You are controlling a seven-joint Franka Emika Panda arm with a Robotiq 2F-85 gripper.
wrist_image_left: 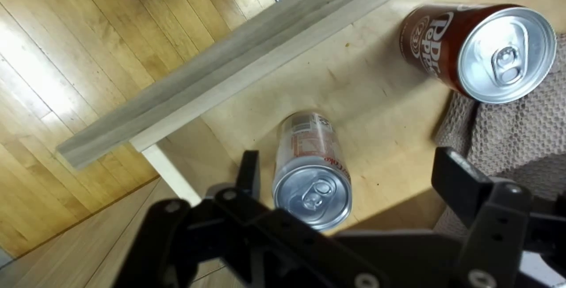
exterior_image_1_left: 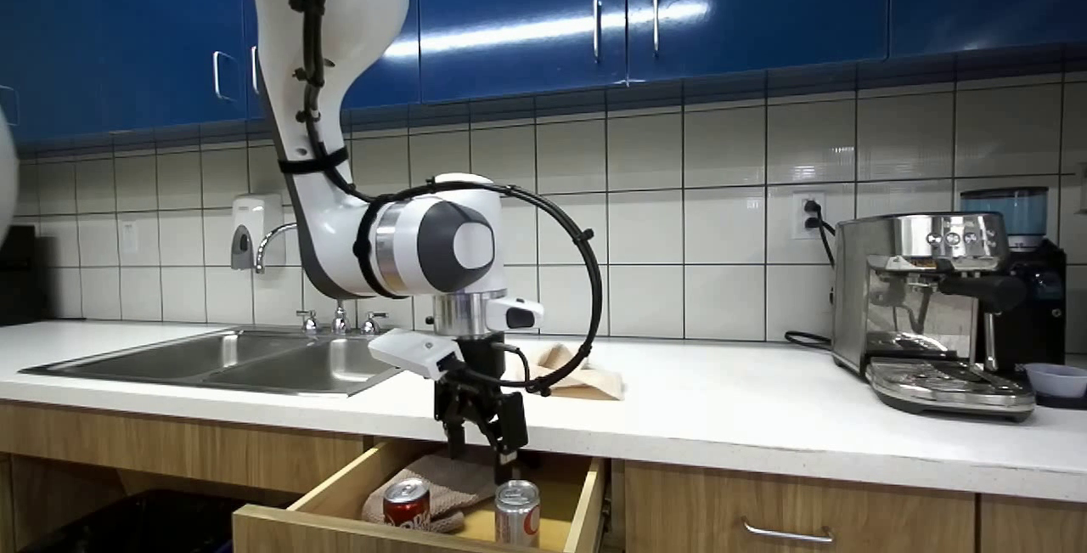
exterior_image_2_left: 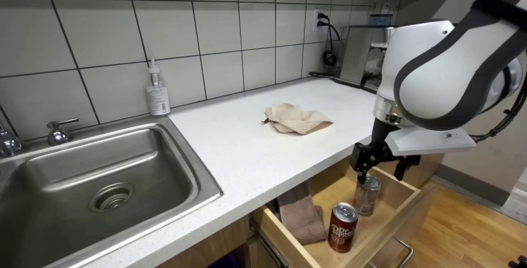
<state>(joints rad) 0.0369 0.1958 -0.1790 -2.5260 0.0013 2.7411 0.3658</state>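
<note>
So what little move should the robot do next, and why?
I'd probably slide the gripper slightly sideways to centre it on the silver can. The jaws are open and empty, and in the wrist view the can appears between the fingers but nearer one of them.

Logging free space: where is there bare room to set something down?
The white countertop has bare patches between the sink and the beige cloth, and between that cloth and the espresso machine. The drawer is crowded: a Dr Pepper can stands beside the brown towel, and the open tool hangs near the silver can.
</note>
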